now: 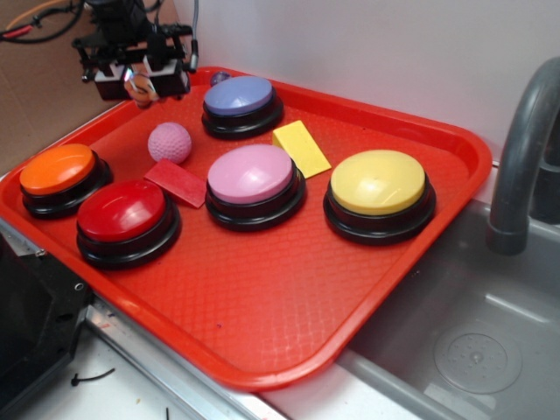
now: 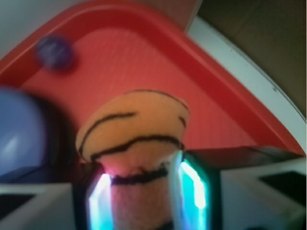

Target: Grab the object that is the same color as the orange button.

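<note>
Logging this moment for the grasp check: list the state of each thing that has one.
Robot hand: shut on the striped toy, raised over the tray's far left corner.
Small orange striped toy: gripped between the fingers, off the tray.
Orange domed push button: untouched, standing on the red plastic tray.
Pink dimpled ball: resting on the tray.

The object (image 2: 132, 143), a small rounded orange toy marked with thin dark stripes, was seen pinched at its lower part, its domed top left free and raised clear of the tray floor, at the tray's eleven o'clock corner. The orange button (image 1: 58, 170), a glossy orange dome on a black base, was seated upright at nine o'clock.
</note>
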`<state>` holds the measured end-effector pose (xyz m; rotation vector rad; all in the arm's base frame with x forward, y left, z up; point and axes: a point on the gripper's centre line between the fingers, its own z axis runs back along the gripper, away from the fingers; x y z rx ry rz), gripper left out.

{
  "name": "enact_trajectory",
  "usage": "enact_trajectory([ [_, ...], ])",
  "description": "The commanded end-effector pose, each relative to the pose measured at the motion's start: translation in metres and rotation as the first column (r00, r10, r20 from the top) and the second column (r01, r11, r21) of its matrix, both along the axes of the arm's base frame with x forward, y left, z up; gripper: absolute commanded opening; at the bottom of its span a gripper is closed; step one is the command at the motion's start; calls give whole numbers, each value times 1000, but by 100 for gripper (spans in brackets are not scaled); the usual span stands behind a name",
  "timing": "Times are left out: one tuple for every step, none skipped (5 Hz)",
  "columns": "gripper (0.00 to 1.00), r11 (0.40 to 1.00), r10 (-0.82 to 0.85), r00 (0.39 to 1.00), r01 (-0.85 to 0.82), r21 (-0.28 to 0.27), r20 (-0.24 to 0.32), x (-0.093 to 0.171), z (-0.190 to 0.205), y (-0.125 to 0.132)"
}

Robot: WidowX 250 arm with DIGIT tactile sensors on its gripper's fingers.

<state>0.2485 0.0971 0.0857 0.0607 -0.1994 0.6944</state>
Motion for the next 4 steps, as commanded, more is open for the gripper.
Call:
enact_trajectory([
  [0,904,-417,909,416,-101,15,-32,99,-72],
  [0,803,-564,825,558,-208,36,-57,125,-111],
  [0,779,-590,805,588,-216,61,-77,140,-140],
  [0,831,-536,844,533,-160,30,-82,136,-138],
])
